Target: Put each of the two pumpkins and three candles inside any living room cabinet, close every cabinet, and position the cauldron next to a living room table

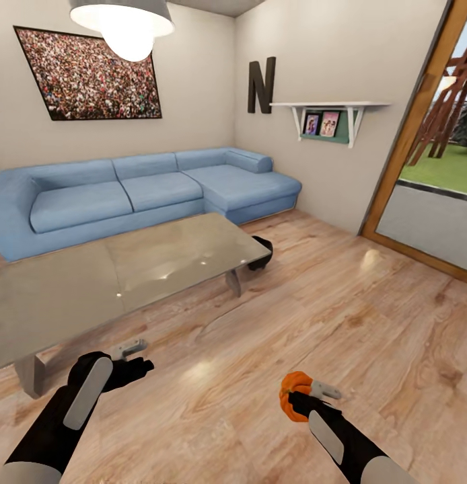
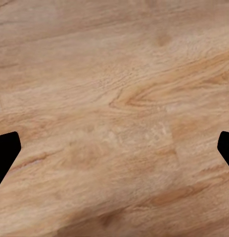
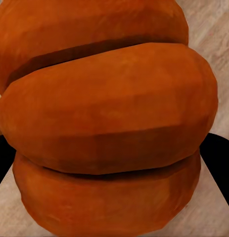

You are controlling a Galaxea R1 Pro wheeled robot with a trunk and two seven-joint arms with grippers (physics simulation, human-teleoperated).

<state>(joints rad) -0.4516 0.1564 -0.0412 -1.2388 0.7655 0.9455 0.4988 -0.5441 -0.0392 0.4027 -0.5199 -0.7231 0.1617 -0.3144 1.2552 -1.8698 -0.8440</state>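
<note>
Partly hidden, the cauldron (image 1: 262,253) sits behind the table (image 1: 92,282).

Head view: high, angled forward and down across the wood floor (image 1: 341,296) toward the sofa (image 1: 146,191). Left wrist view: close above the same floor (image 2: 114,98). Right wrist view: nearly against the pumpkin (image 3: 107,118), also visible lower right in head view (image 1: 292,396).

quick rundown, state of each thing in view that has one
pumpkin: held in the right claw, off the floor
right claw: shut on the pumpkin
left claw: open, nothing in it, over bare wood floor
cauldron: on the floor, beside the far end of the table
ceiling lamp: lit
</note>
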